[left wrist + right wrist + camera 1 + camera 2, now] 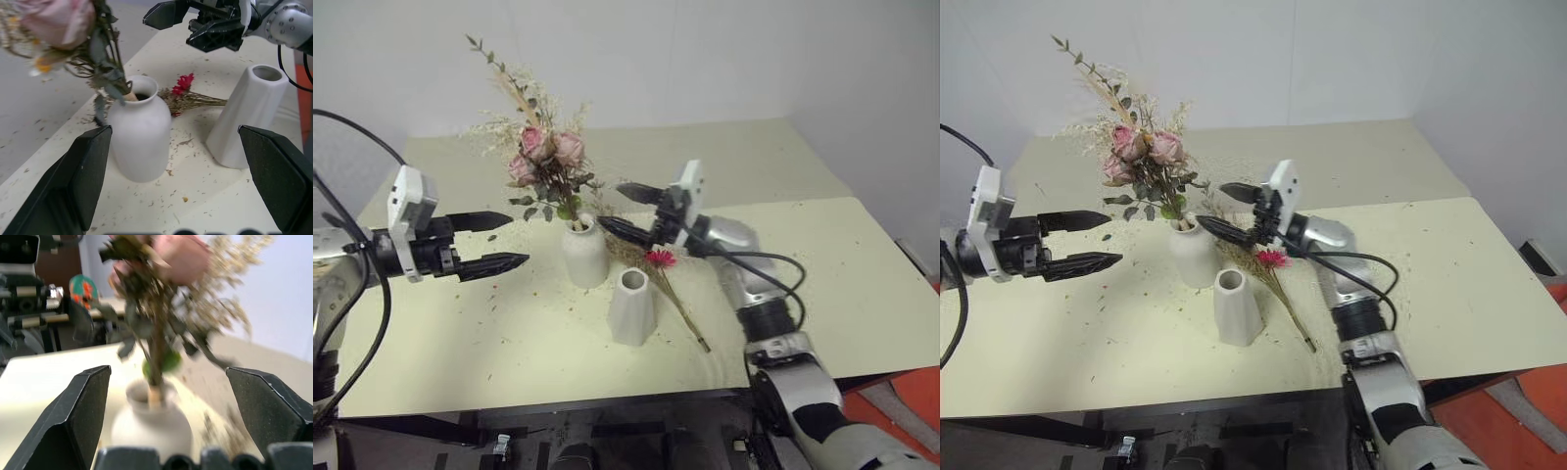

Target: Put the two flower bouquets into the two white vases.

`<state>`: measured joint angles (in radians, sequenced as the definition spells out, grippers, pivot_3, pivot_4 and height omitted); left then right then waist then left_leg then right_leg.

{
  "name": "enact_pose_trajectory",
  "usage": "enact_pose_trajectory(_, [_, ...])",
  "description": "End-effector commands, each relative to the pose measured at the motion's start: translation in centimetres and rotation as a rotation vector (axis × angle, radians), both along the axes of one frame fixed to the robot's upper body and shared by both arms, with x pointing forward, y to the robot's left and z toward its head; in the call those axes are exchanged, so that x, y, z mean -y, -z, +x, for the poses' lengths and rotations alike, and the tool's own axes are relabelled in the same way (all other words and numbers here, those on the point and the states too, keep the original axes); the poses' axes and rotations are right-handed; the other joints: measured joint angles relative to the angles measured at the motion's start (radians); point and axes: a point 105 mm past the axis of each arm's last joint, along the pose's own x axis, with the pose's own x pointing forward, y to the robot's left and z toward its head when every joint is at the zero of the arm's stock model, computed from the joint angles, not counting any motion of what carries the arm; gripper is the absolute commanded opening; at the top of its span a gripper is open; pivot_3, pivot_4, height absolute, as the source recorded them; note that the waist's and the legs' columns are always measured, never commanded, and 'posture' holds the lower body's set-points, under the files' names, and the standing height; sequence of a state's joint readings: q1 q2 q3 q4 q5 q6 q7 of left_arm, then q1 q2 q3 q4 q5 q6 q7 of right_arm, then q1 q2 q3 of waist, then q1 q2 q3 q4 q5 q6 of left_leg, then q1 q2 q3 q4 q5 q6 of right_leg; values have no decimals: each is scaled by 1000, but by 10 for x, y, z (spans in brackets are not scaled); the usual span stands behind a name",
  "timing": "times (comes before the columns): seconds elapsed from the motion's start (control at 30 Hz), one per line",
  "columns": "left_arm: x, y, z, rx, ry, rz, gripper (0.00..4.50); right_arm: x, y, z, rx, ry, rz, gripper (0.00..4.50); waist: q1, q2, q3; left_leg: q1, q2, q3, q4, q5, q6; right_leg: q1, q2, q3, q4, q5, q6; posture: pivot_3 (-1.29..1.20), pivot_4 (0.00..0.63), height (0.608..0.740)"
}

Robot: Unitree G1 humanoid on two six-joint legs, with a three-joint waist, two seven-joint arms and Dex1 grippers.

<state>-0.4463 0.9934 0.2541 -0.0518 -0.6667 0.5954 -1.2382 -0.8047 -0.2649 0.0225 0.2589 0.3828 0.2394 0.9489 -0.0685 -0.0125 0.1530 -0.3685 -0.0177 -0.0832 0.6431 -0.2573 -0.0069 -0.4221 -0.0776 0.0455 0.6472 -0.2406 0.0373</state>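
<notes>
Standing in the round vase (584,253) already: the rose bouquet (543,157), stems down the neck, heads leaning a little toward the robot's left. One of two done, I'd say.

Right gripper (625,209) sits just beside that vase on its right, fingers spread wide, nothing between them — reads as a release pose, clear of the stems so the bouquet isn't dragged back out.

Left gripper (496,241) hangs on the other side of the vase, near but apart, fingers also spread and empty. Likely parked there to steady the vase if needed.

Grass bouquet (666,279) lies flat on the table (822,264), magenta flower toward the round vase, stems running past the cone vase (631,306) toward the table's near edge. Cone vase is upright, empty, just in front of the round one.

Next job is the grass — right gripper is the closer one. Risks: thin stems flat on the table are hard to pinch, and the cone vase looks easy to knock.
</notes>
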Motion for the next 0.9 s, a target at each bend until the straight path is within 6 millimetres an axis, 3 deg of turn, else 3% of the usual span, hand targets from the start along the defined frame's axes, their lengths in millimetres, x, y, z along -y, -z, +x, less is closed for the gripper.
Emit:
enact_pose_trajectory(0.03, [5,-6,2,33,36,10,4500,20,-26,-9,34,39,19,4451,-1,0,0,0,0,0,0,0,0,0,0,0,0,0,0,0,150,740])
enact_pose_trajectory(0.33, [19,-3,4,17,169,28,4500,69,-16,-12,-76,305,-268,4451,4,0,0,0,0,2,1,0,0,1,0,0,-1,0,0,0,150,740])
enact_pose_trajectory(0.5, [26,-2,2,-15,255,39,4500,87,7,-13,-281,429,-532,4451,1,0,0,-1,0,2,2,0,1,1,0,0,-1,0,0,0,150,740])
enact_pose_trajectory(0.7, [30,1,-1,-46,321,68,4500,73,32,-30,-519,356,-682,4451,-2,0,0,-1,0,2,2,-1,1,1,1,0,-1,0,0,0,150,740])
enact_pose_trajectory(0.9, [32,2,1,-47,323,68,4500,52,75,-37,-638,312,-894,4451,1,0,0,-1,0,2,2,-1,2,1,0,0,-2,0,0,0,150,740])
